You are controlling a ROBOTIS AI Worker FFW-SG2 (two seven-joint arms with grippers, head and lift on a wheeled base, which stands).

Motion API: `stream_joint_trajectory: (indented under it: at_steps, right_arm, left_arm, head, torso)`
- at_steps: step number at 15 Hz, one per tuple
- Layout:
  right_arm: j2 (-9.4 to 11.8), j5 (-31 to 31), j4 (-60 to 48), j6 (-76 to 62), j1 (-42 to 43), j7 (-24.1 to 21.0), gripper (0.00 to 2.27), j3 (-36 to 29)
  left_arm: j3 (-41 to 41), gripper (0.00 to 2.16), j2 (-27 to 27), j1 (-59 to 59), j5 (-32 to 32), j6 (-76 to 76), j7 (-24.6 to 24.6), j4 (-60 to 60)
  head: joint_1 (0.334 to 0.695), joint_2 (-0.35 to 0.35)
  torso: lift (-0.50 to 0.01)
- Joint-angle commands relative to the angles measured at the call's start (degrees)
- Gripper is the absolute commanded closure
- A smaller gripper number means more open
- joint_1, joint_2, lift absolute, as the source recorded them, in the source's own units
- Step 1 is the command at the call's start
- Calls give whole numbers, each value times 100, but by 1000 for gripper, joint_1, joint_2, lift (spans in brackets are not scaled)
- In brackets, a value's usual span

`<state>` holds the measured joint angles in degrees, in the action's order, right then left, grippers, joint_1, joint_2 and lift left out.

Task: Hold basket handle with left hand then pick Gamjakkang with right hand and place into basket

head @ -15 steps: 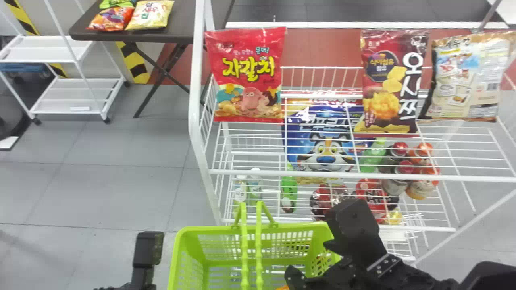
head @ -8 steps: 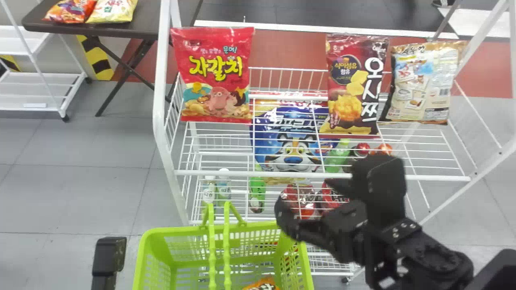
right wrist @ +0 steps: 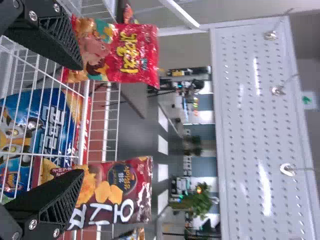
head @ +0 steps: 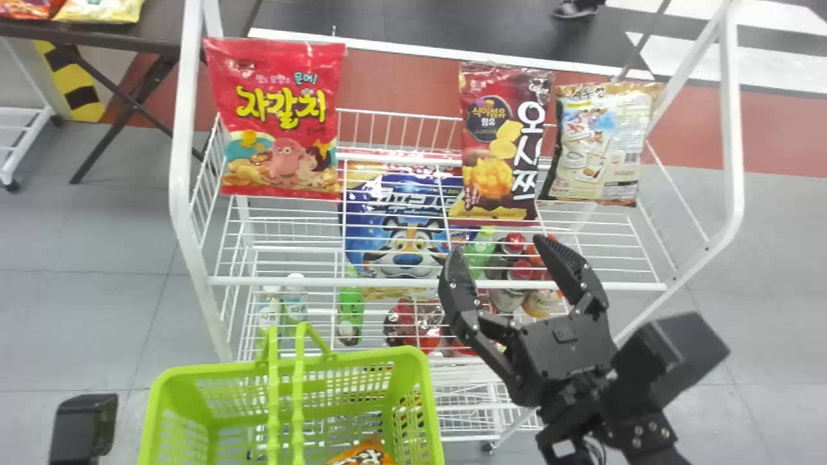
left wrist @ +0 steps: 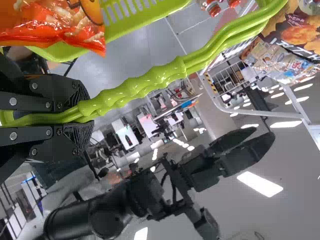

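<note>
Left gripper (left wrist: 82,117): clamped on handle (left wrist: 135,92) of basket (head: 368,358). Right gripper (head: 497,247): empty, wide, before rack (head: 192,161). Gamjakkang: presumably red bag (head: 278,116), dark bag (head: 497,148) or tan bag (head: 601,142) on rack; we cannot tell which. Risks, we judge: misread label, wrong pick; wide approach, neighbour toppled.

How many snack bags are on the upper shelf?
3: a red bag left, a maroon bag middle, a beige bag right. More may be hidden behind them.

One basket (head: 413,352), three top-shelf bags (head: 278,123), one blue bag (head: 362,226)
</note>
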<state>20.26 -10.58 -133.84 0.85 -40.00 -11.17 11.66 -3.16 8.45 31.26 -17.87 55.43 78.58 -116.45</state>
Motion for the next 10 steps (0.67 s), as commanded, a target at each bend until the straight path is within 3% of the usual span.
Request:
stream_joint_trajectory:
  at_steps: [1,7,10]
  right_arm:
    - [4,21,244,-493,-281,-95,80,-68]
    - [4,-23,350,-845,-597,-192,80,-331]
    - [39,-58,341,-845,-588,-192,80,-331]
  left_arm:
    - [-44,2148,-1,99,-15,8,-54,-36]
    - [-88,2145,-1,134,-77,61,-89,-45]
    - [-88,2145,8,143,-77,114,-89,-98]
  head:
    - [695,-216]
    - [695,-309]
    - [695,-315]
  torso:
    - [-20]
    - [-20]
    - [-20]
